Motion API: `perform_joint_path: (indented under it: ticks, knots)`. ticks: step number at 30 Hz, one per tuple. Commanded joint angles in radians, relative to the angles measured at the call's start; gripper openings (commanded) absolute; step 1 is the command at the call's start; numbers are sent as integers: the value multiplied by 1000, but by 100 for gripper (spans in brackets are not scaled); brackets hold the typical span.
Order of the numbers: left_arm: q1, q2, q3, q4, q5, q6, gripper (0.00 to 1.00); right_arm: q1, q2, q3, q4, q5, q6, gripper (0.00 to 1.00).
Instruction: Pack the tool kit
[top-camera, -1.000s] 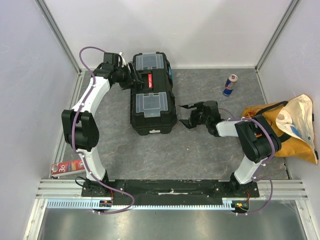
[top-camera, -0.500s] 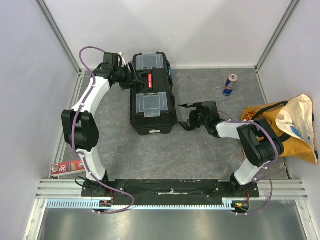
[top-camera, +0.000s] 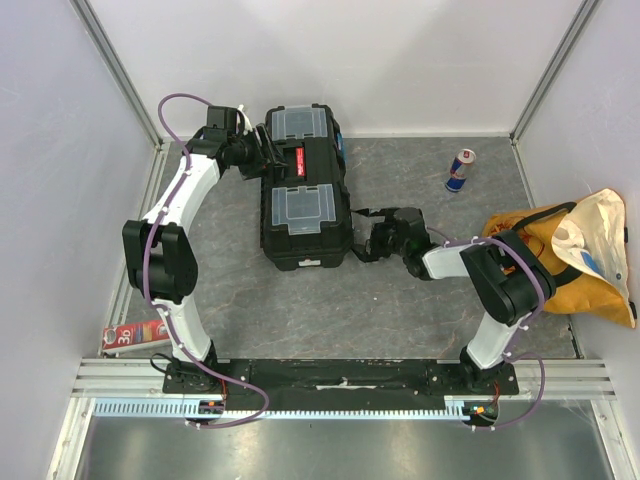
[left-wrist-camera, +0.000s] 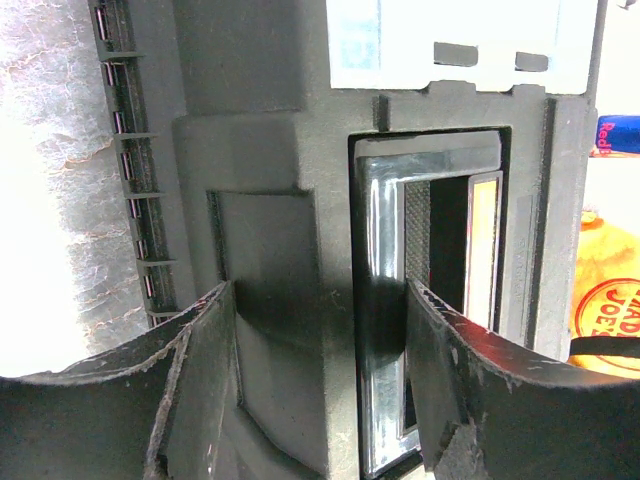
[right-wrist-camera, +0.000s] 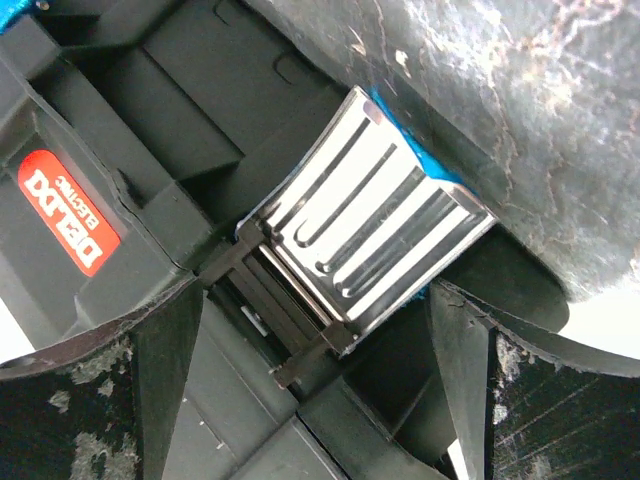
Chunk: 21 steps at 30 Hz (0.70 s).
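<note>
Black toolbox (top-camera: 305, 190) lies lid-up, apparently closed, on the grey table's far-left part.

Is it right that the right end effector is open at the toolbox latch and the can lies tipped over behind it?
Not quite: the can stands upright, as the top view shows. The right end effector is open at the toolbox latch.

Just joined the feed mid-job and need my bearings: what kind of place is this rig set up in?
Most likely a lab test cell built for robot recording, not a real workshop: plain white walls on aluminium framing enclose a grey tabletop, and the toolbox, drink can and fabric bag look like staged props.
</note>
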Motion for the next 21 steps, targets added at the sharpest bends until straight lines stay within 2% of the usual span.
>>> perform_joint_path:
  ticks: [1,9,15,18,21]
  knots:
    - [23,-57,-15,-35,17,24,68,1,30,20,46,90,169,98]
    - [23,-65,-18,-36,9,32,68,-28,-16,6,50,202,83,98]
    - [23,-63,-21,-36,9,34,68,-58,-112,20,-29,301,-64,98]
    - [23,-65,-23,-36,9,32,68,-75,-151,40,-91,326,-133,91]
    - [23,-63,-27,-36,11,34,68,-89,-151,78,-112,302,-207,76]
